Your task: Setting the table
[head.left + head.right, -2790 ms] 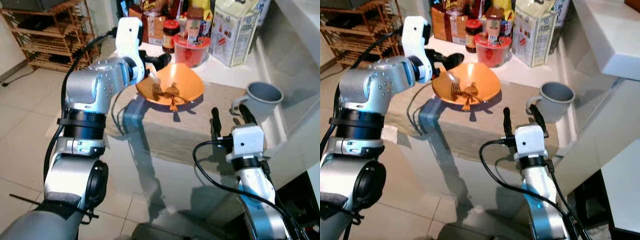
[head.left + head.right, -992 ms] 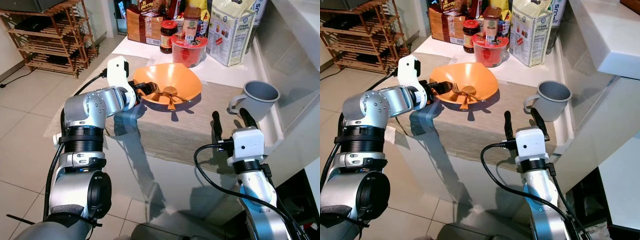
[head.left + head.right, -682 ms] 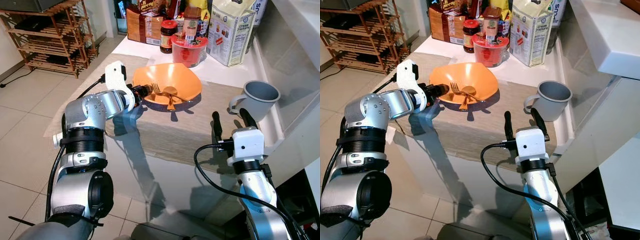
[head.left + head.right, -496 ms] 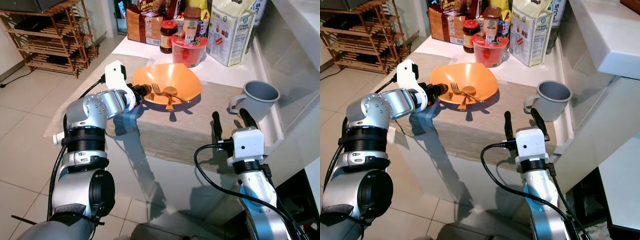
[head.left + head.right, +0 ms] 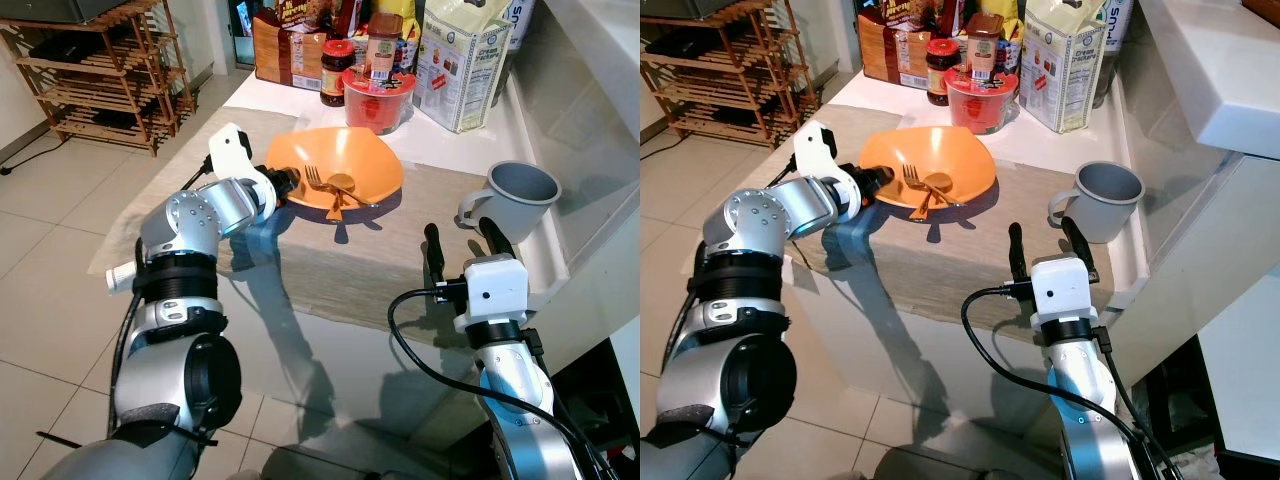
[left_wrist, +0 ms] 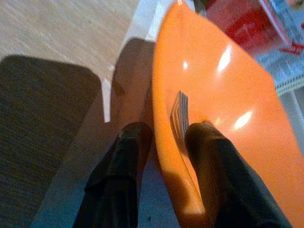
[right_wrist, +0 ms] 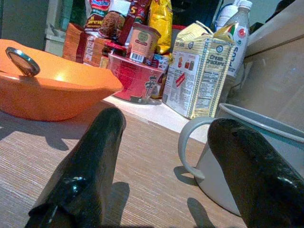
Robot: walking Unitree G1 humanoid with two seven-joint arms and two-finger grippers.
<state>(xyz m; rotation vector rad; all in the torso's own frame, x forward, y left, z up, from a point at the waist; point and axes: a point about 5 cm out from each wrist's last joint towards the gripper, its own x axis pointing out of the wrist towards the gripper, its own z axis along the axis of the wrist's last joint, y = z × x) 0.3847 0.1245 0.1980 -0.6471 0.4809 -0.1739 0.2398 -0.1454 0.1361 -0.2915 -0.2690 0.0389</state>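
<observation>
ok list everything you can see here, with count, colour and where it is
bowl: 1, orange, on the mat at the near left of the counter
fork: 1, metal, lying inside the bowl
spoon: 1, metal, inside the bowl beside the fork
mug: 1, grey, on the counter's right side, handle toward the bowl
mat: 1, beige, under the bowl
red tub: 1, behind the bowl
cracker bag: 1, white and yellow, at the back
jar: 1, dark with a red lid, left of the tub
wooden rack: 1, brown, on the floor at far left
left claw: black, fingers either side of the bowl's rim
right claw: black, open, just short of the mug
</observation>
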